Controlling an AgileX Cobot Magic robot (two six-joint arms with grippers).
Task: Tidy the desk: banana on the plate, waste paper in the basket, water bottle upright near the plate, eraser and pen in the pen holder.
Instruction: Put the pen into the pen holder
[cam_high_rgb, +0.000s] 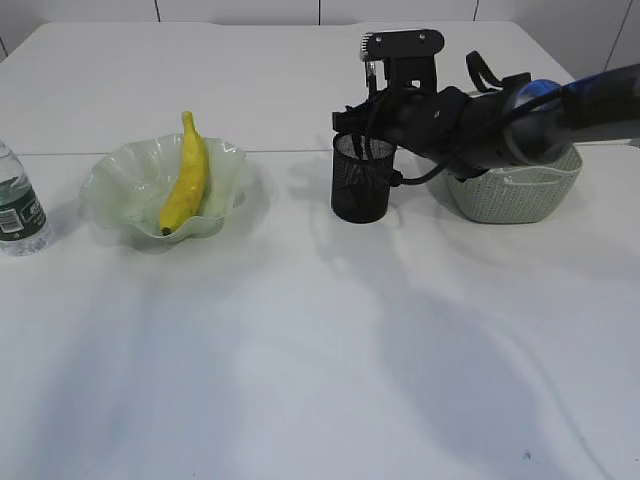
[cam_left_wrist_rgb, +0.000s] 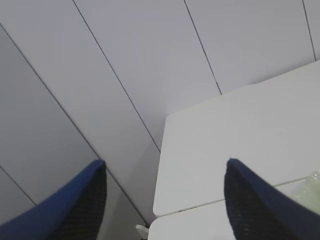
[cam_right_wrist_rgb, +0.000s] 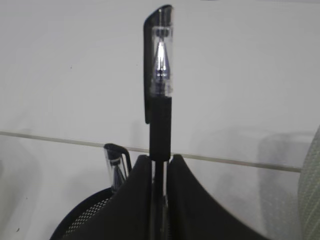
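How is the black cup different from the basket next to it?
The pen holder is black, see-through wire mesh; the basket is pale grey-green with small holes in its wall. The pen holder is tall and narrow; the basket is low and wide. The right gripper holds a pen over the pen holder, while only the arm passes over the basket. Both stand upright on the white table with open tops.

Capped pen (cam_right_wrist_rgb: 161, 75) upright in closed right gripper (cam_right_wrist_rgb: 160, 172) above mesh pen holder (cam_right_wrist_rgb: 82, 220).
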